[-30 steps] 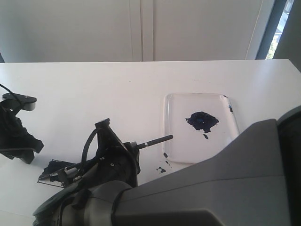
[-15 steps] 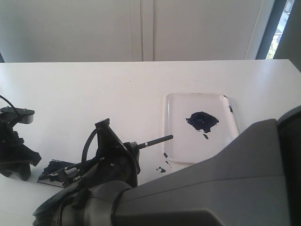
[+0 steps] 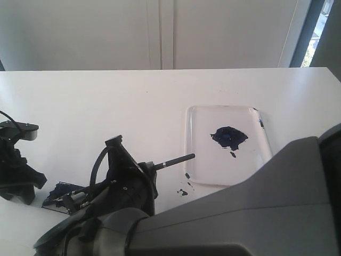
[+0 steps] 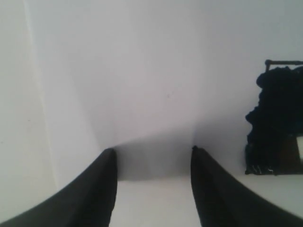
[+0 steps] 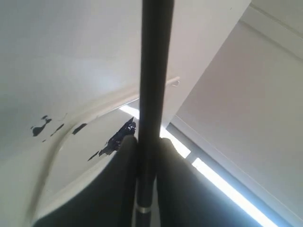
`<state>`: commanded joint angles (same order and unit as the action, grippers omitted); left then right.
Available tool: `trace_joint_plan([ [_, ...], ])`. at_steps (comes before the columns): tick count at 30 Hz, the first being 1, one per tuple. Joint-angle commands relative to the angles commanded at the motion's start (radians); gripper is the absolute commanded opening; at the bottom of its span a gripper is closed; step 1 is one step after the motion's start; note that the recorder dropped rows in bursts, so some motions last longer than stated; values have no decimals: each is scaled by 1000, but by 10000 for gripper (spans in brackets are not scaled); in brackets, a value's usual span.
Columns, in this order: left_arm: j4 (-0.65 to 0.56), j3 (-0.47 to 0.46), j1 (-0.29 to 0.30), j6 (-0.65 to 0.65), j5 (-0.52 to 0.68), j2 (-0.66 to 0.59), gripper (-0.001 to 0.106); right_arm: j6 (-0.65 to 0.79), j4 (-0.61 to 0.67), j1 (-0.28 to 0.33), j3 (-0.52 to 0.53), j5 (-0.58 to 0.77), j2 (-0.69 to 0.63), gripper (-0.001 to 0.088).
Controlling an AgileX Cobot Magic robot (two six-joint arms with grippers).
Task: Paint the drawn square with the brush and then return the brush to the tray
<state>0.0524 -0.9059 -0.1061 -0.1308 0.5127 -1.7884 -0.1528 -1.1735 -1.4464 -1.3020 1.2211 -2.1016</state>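
Note:
The drawn square (image 3: 63, 190) is a ragged blue-black patch on white paper at the front left; it also shows in the left wrist view (image 4: 277, 124). My right gripper (image 3: 148, 167) reaches across just right of the patch and is shut on the brush (image 3: 176, 160), whose black handle points toward the tray (image 3: 256, 165). In the right wrist view the fingers (image 5: 125, 161) clamp the handle (image 5: 154, 71). The bristle end is hidden behind the gripper. My left gripper (image 3: 16, 178) stands open and empty on the paper left of the square, with nothing between its jaws (image 4: 151, 150).
The clear tray holds a blue-black paint blob (image 3: 229, 137). Small paint splatters (image 3: 183, 191) lie on the table off its near left corner. My right arm's grey body (image 3: 256, 213) fills the lower right. A white wall (image 3: 160, 32) stands behind the table.
My left gripper has dropped lower toward the paper beside the square, then held. The right gripper with the brush has shifted slightly left.

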Motion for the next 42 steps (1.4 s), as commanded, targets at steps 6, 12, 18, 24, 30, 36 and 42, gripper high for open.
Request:
trace_joint_plan([
  [6, 0, 0, 0, 0, -5, 0, 536, 0, 25, 0, 0, 0, 0, 0],
  [12, 0, 0, 0, 0, -16, 0, 536, 9, 48, 0, 0, 0, 15, 0],
  [18, 0, 0, 0, 0, -16, 0, 536, 19, 64, 0, 0, 0, 35, 0],
  [24, 0, 0, 0, 0, -16, 0, 536, 19, 70, 0, 0, 0, 35, 0],
  [30, 0, 0, 0, 0, -16, 0, 536, 26, 77, 0, 0, 0, 35, 0],
  [36, 0, 0, 0, 0, -16, 0, 536, 26, 77, 0, 0, 0, 35, 0],
  [42, 0, 0, 0, 0, -16, 0, 536, 26, 75, 0, 0, 0, 35, 0],
])
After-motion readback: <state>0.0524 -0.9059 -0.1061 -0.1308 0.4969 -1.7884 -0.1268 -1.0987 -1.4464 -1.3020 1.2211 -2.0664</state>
